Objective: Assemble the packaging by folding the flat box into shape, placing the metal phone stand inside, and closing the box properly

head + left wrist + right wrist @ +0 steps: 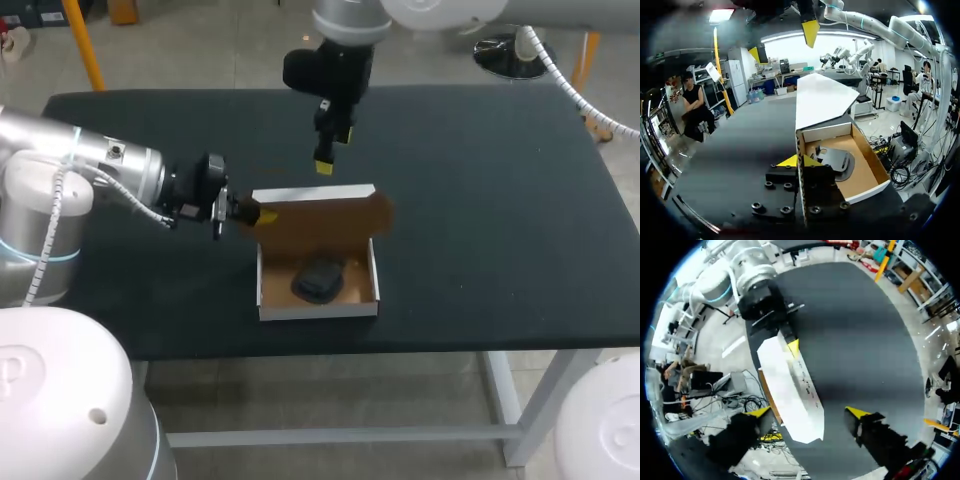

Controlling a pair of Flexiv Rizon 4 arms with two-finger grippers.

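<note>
The cardboard box [318,300] lies at the table's middle, white outside and brown inside. Its lid [322,218] stands half raised over the tray. Inside the tray rests the dark metal phone stand [318,280], which the left wrist view shows as phone stand [836,161] beside the fingers. My left gripper [256,213] is shut on a cardboard edge at the box's left side; the left gripper [798,161] pinches it between both yellow tips. My right gripper [327,162] hangs just behind and above the lid. Seen from its own wrist, the right gripper [808,413] is open wide over the white lid [790,382], not touching it.
The black table [500,200] spreads bare to the right of the box and behind it. Its front edge [400,350] runs close below the box. My left arm [110,170] lies low across the table's left side.
</note>
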